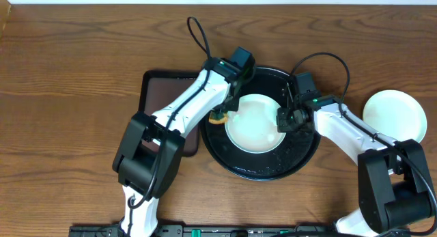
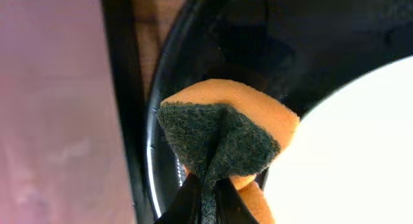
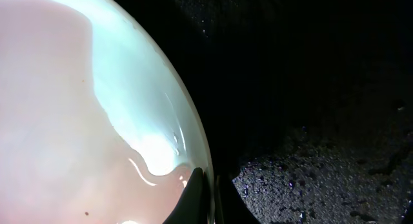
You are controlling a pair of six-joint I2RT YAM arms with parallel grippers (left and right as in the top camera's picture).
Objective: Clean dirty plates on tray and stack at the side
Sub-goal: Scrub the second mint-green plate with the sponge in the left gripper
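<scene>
A pale plate (image 1: 252, 128) lies flat, face up, in the middle of the black tray (image 1: 263, 170), with a band of wet tray floor showing all round it. The right gripper (image 1: 285, 119) is clamped on the plate's right rim, one finger on either side of the edge. The left gripper (image 2: 205, 188) pinches a folded orange sponge (image 2: 222, 130), green scouring face out, at the plate's left edge over the tray's floor. A brown tray (image 1: 160, 93) sits just left of the black one. A second plate (image 1: 394, 115) rests well apart on the bare table (image 1: 68, 73) to the right.
</scene>
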